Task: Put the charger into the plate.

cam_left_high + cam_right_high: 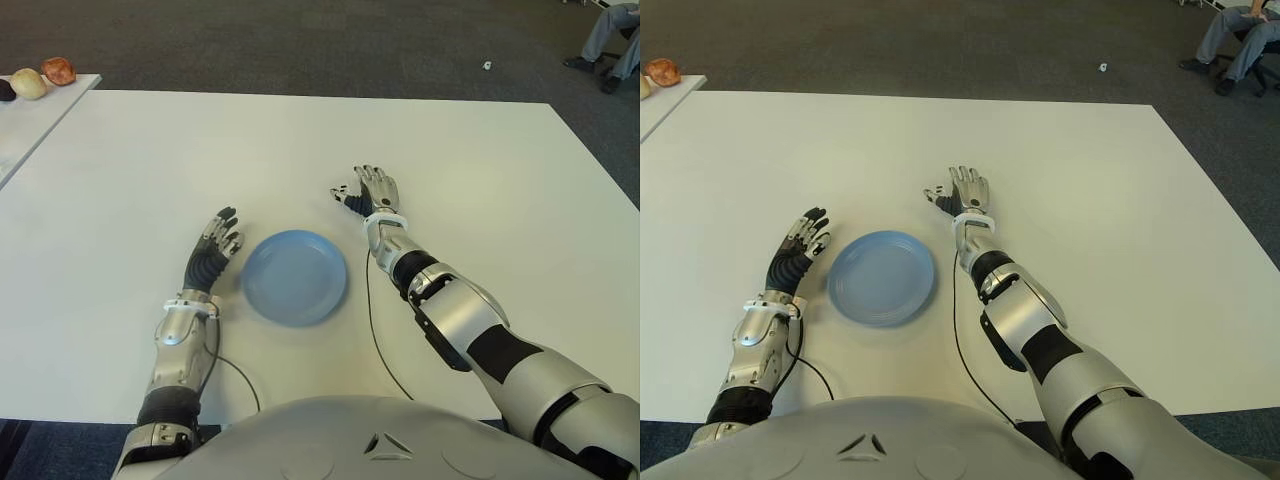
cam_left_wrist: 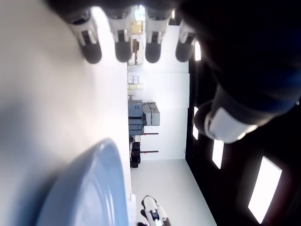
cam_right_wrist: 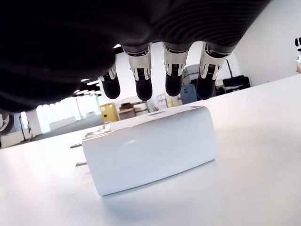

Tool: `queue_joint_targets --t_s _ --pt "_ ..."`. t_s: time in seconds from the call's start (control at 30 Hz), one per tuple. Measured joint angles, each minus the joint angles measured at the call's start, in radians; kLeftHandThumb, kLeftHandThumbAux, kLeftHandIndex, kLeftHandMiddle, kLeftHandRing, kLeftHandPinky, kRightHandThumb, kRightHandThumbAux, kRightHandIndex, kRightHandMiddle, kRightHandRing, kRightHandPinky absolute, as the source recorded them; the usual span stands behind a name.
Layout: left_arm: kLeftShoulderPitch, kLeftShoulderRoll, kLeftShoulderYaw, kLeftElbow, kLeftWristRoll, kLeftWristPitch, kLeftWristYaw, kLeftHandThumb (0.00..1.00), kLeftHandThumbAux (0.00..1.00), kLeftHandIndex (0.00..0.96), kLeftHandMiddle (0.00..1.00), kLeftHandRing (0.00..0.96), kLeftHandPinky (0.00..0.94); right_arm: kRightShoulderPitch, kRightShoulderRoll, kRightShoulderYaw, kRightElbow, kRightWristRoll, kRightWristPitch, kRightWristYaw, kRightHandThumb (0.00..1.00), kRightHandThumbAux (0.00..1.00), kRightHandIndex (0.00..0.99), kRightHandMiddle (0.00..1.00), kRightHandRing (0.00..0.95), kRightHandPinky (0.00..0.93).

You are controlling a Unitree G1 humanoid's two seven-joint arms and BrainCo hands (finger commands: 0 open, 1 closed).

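Observation:
The white charger (image 3: 150,148) lies flat on the white table (image 1: 500,180), its metal prongs sticking out at one end. My right hand (image 1: 368,192) hovers just over it with fingers (image 3: 173,77) spread and off its casing; in the eye views the hand hides most of the charger. The round blue plate (image 1: 295,277) sits to the near left of that hand and holds nothing. My left hand (image 1: 218,240) shows just left of the plate, fingers extended and holding nothing. The plate's rim (image 2: 84,188) shows in the left wrist view.
A thin black cable (image 1: 375,330) runs along the table beside my right forearm. A side table (image 1: 40,105) at the far left carries a few round items (image 1: 58,70). A seated person's legs (image 1: 610,40) show at the far right, beyond the table.

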State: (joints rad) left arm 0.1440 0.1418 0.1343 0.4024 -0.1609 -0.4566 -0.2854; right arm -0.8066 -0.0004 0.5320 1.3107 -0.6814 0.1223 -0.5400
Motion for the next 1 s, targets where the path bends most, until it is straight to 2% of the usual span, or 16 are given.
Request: queue_joint_targets --t_s 0.43,1.0 --pt "0.046 0.003 0.001 -0.048 -0.023 0.004 -0.049 0.0 0.623 0.002 0.022 0.014 0.036 0.023 -0.012 0.0 0.011 0.001 -0.02 0.002 0.259 0.222 0.0 0.0 0.0 0.0" --pt "0.093 0.022 0.003 -0.118 -0.054 0.068 -0.089 0.0 0.615 0.005 0.025 0.016 0.039 0.029 -0.01 -0.004 0.014 0.004 -0.021 0.025 0.23 0.29 0.0 0.0 0.0 0.0"
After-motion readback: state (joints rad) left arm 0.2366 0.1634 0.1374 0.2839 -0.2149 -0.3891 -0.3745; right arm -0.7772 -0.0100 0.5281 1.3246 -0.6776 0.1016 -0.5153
